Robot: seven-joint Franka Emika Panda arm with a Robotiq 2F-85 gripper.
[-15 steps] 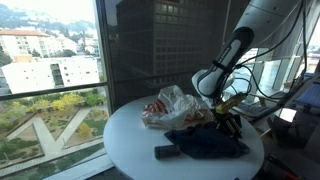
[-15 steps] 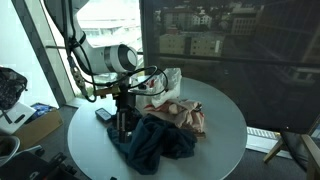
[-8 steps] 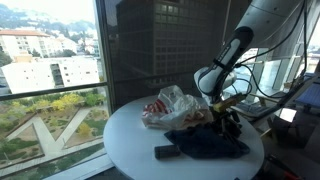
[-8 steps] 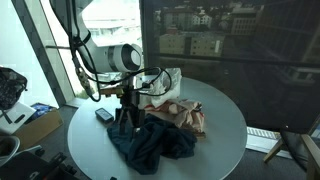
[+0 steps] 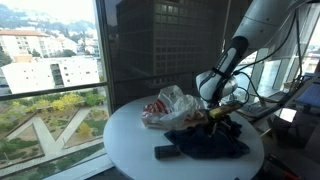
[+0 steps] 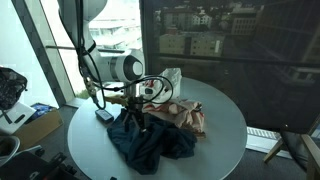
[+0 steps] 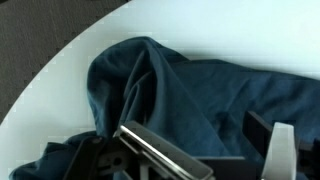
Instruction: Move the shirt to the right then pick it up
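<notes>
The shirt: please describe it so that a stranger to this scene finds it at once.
On the round white table beside the big window, under the open gripper, lies the shirt, a crumpled heap of cloth. It is dark navy blue, unlike the white-and-red plastic bag beside it, and far larger than the small black block.

The arm (image 5: 268, 22) enters an exterior view from about one o'clock. Its white upper links bend into a black forearm (image 5: 236, 55) that slopes toward seven o'clock and ends at the white wrist (image 5: 209, 84). In an exterior view from another side, the arm (image 6: 78, 18) drops in from eleven o'clock. The gripper (image 5: 222, 116) hangs under the wrist, pointing toward six o'clock. In the wrist view its two fingers (image 7: 160, 152) come up from the lower edge at roughly six and four o'clock, set wide apart with the jaws spread.
</notes>
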